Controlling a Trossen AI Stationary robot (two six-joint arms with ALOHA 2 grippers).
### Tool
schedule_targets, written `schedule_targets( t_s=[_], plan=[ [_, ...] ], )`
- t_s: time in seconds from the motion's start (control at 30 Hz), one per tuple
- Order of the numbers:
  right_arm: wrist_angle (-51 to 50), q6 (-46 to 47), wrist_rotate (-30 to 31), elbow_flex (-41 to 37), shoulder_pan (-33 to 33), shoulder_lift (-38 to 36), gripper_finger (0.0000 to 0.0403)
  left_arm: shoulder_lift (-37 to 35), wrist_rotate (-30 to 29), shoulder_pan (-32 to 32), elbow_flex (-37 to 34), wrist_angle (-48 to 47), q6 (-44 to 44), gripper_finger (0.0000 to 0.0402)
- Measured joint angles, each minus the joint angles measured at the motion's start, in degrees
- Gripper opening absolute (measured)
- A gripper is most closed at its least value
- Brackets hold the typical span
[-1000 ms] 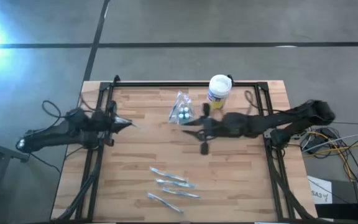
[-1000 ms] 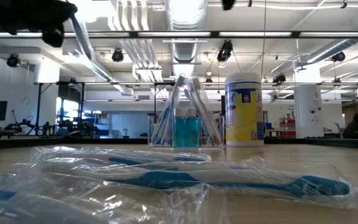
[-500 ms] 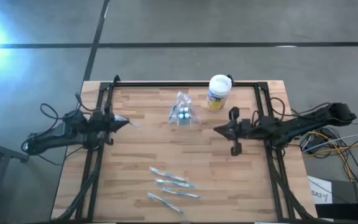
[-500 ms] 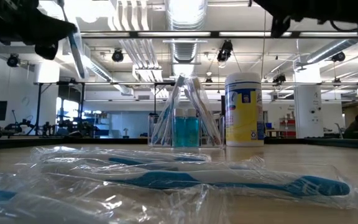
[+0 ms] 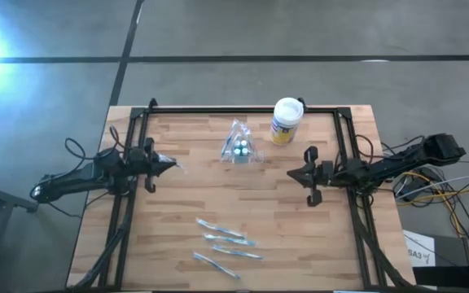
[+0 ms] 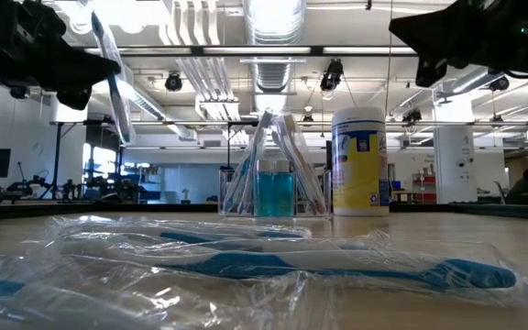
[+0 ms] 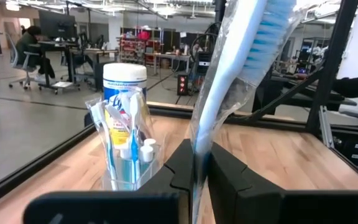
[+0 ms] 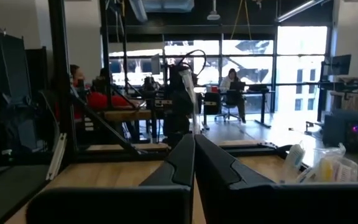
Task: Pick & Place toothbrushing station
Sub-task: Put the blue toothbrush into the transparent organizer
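The toothbrushing station (image 5: 240, 147), a small clear holder with toothbrushes and blue tubes in it, stands on its base at the table's far middle (image 6: 273, 188) (image 7: 124, 155). My left gripper (image 5: 168, 165) hovers near the left edge, shut on a toothbrush in a clear wrapper (image 6: 110, 78). My right gripper (image 5: 290, 173) hangs shut with nothing in it, right of the station and apart from it (image 8: 194, 142). Several more wrapped toothbrushes (image 5: 225, 245) lie flat near the front edge. My left gripper pinches the wrapped toothbrush by its handle (image 7: 199, 142) between the two fingers, wrapper and all. The fingers come level from the table's left side and lie across the brush. It stands nearly upright, bristle head (image 7: 271, 38) up, clear of the table.
A white-lidded round canister with a yellow label (image 5: 286, 120) stands just right of the station, at the far edge. A black frame (image 5: 243, 110) runs along the table's far, left and right sides. Bare wood lies between the two grippers.
My right gripper has drawn back from beside the station toward the table's right edge and come lower. My left gripper has sunk a little with the wrapped toothbrush, which stays upright in its hold. The station has kept its place.
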Motion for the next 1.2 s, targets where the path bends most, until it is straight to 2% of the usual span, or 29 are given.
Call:
schedule_targets(
  t_s=[0.17,0.3,0.5,0.67,0.8,1.03,1.2],
  plan=[
    [0.58,-1.11,-0.21,-1.16,0.01,-0.48,0.0008,0.00,0.15,0.01,-0.11,0.02,0.05,0.0025],
    [6.09,-0.20,0.14,-5.57,0.00,-1.28,0.0008,0.00,1.25,0.02,-0.13,0.03,0.07,0.0025],
    [6.23,0.71,1.18,-5.53,0.14,-2.13,0.0008,0.27,0.38,0.07,-0.17,0.72,-1.65,0.0025],
    [6.35,0.20,1.51,-5.45,0.12,-1.87,0.0008,4.39,0.11,0.09,2.11,6.41,-1.56,0.0025],
    [6.59,-0.12,1.51,-5.43,0.12,-1.93,0.0008,11.93,0.09,0.50,7.00,11.33,1.85,0.0025],
    [6.79,-0.37,1.51,-5.43,0.10,-1.93,0.0008,32.81,0.48,2.42,18.17,18.14,9.49,0.0025],
    [6.78,-0.39,1.51,-5.43,0.10,-1.93,0.0008,47.38,7.75,6.81,22.91,27.08,10.56,0.0025]
  ],
)
